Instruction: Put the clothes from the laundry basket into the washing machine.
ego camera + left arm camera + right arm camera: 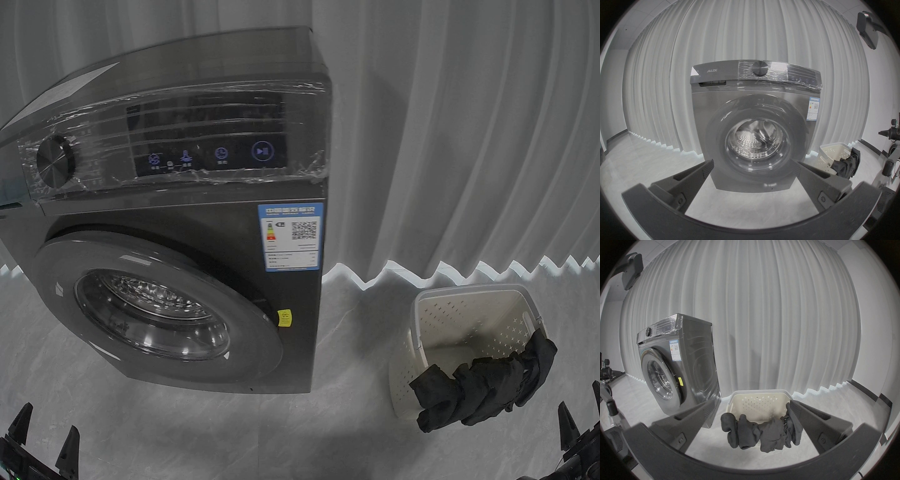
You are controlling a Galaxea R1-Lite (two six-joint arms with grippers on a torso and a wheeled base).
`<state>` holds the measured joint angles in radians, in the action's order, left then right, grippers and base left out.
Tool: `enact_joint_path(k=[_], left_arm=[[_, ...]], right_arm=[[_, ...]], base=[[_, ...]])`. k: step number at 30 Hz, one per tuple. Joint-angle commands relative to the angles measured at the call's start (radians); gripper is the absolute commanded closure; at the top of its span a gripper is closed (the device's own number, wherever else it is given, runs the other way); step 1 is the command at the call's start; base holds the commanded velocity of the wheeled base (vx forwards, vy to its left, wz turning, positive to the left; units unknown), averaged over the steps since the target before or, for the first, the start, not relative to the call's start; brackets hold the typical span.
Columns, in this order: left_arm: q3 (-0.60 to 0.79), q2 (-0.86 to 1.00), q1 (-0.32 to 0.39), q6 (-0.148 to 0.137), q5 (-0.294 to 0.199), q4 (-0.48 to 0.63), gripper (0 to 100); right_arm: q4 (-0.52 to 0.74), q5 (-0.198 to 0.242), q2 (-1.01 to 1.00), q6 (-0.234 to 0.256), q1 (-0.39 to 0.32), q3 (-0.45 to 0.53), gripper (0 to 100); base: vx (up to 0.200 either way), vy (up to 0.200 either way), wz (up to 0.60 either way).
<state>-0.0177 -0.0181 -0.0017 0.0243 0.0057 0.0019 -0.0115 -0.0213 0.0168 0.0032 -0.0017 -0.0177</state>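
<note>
Energy label (290, 236) w/ QR code (304, 230) on washing machine (187, 215) front, yellow sticker (285, 318) by door (156, 309), play/pause icon (262, 150) on panel (187, 131)

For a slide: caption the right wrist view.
Open right gripper facing the laundry basket, dark clothes draped over its rim, washing machine beside it.

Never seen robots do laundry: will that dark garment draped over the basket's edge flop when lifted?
Probably floppy: the dark garment sags in folds over the laundry basket rim. Thin-looking, so likely light; it may drag on the rim and tug the basket.
</note>
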Motion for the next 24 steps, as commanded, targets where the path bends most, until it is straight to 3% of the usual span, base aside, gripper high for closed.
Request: enact_joint_path(k=[1, 24], left_arm=[[0.016, 0.018, 0.000, 0.000, 0.000, 0.001, 0], [0.016, 0.018, 0.000, 0.000, 0.002, 0.000, 0]], right_arm=[[-0.001, 0.000, -0.017, 0.000, 0.000, 0.018, 0], [-0.002, 0.000, -0.017, 0.000, 0.000, 0.018, 0]], base=[[0.000, 0.200, 0.00], [0.000, 0.200, 0.00]])
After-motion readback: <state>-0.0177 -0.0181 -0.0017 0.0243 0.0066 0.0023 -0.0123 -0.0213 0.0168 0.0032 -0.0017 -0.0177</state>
